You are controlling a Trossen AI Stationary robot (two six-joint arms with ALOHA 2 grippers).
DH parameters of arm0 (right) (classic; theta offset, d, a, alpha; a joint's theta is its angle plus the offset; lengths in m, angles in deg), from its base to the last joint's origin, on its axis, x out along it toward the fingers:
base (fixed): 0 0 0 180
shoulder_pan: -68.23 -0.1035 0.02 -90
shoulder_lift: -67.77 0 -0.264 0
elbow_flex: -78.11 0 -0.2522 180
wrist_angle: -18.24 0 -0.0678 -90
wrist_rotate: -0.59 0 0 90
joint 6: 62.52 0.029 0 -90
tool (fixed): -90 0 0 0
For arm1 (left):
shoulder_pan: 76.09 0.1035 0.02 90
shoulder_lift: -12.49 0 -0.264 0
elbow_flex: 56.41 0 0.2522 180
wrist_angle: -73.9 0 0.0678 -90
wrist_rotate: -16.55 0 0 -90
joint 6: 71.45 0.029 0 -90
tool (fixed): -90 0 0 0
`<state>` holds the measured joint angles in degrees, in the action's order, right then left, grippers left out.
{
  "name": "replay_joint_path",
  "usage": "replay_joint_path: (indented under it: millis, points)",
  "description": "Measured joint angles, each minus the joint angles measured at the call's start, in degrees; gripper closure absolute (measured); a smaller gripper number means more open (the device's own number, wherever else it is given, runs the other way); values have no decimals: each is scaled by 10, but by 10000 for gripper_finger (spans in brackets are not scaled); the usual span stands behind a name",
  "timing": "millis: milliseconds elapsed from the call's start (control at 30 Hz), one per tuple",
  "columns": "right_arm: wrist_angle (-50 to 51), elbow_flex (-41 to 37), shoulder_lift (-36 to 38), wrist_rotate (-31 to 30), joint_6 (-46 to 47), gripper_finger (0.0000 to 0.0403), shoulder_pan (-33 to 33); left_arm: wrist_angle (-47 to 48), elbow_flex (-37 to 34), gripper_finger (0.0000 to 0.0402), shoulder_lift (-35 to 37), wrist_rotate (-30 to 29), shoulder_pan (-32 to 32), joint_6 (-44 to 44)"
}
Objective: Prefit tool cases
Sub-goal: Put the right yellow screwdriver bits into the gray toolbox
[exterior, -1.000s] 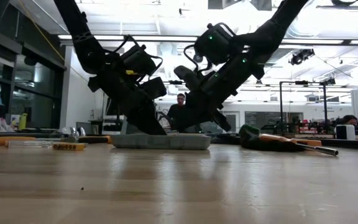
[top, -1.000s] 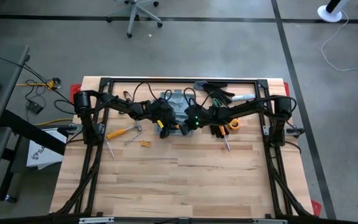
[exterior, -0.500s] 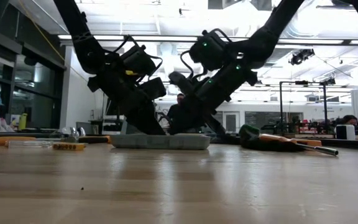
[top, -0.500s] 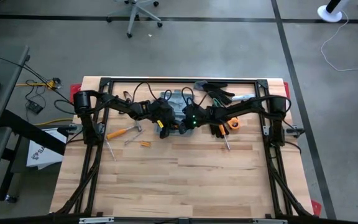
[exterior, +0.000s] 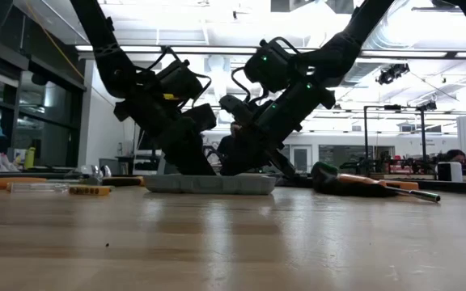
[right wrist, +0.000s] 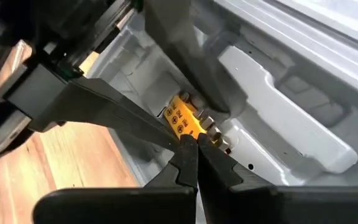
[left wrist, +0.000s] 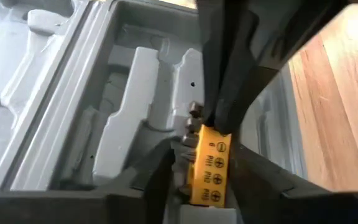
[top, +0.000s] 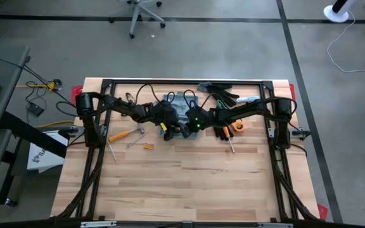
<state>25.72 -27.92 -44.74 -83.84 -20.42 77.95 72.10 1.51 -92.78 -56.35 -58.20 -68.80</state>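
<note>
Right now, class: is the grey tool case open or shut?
Open. The tool case shows its moulded inner compartments, and a yellow bit holder sits inside.

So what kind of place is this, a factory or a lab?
Probably a workshop or lab. A wooden table carries hand tools like a screwdriver, an office chair stands on the bare concrete floor, and shelving and people at desks show behind.

Both arms angled inward, left tool point(left wrist: 207, 180) and right tool point(right wrist: 194, 163) meeting mid-table
</note>
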Motion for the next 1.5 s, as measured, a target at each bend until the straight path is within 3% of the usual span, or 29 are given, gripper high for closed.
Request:
replay_joint_path:
  millis: [167,533,667,767,933,1233,1500]
  points:
    - [8,0,-7,3,-3,403,-1,-4,0,221,7,0,0,-35]
    - [3,0,-22,5,9,403,-8,16,0,219,50,6,0,-56]
    - [-1,0,-23,5,13,403,-7,12,1,226,76,-20,-1,-55]
    - [-18,-1,-21,10,23,403,-7,18,1,238,81,-55,0,-41]
    - [-11,-4,-1,-6,28,403,-12,62,1,276,81,-57,-1,-36]
    - [-17,-4,2,-15,29,403,-11,72,1,389,81,-39,-13,-30]
    - [-24,-3,4,-21,40,403,-7,74,1,401,68,-50,-19,-28]
